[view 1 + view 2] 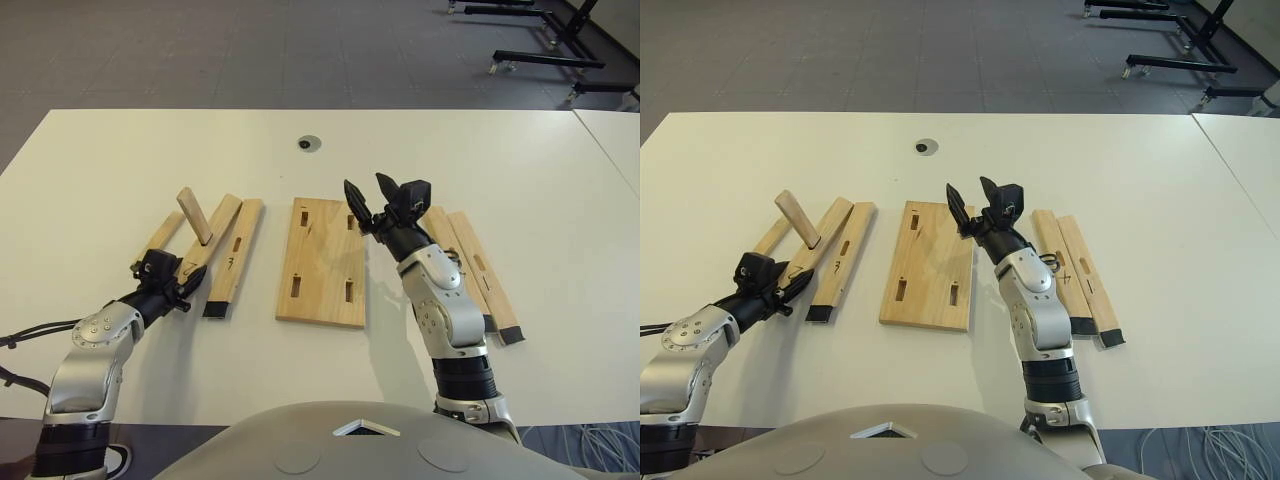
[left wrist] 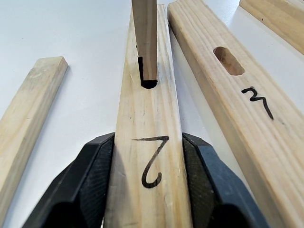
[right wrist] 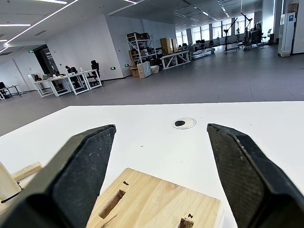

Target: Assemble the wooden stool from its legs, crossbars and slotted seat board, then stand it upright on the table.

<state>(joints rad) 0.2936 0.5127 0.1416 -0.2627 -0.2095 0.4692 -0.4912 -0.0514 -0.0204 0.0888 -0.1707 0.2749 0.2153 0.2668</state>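
Altogether one board [image 1: 322, 262], two crossbars [image 1: 195, 216], four legs [image 1: 236, 250]; left end effector [image 1: 183, 288] pinches one, right end effector [image 1: 366, 190] gapes.

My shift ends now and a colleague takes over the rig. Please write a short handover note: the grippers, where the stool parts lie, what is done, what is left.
Left gripper: shut on the leg marked 2, which lies on the table.
Right gripper: open, holding nothing, raised over the seat board at its far right corner.
Parts: leg marked 3 and a loose bar lie either side of leg 2; two more legs lie right of the board.
Done: one crossbar stands tilted in leg 2's slot.
Left: all other joints, then standing the stool up.
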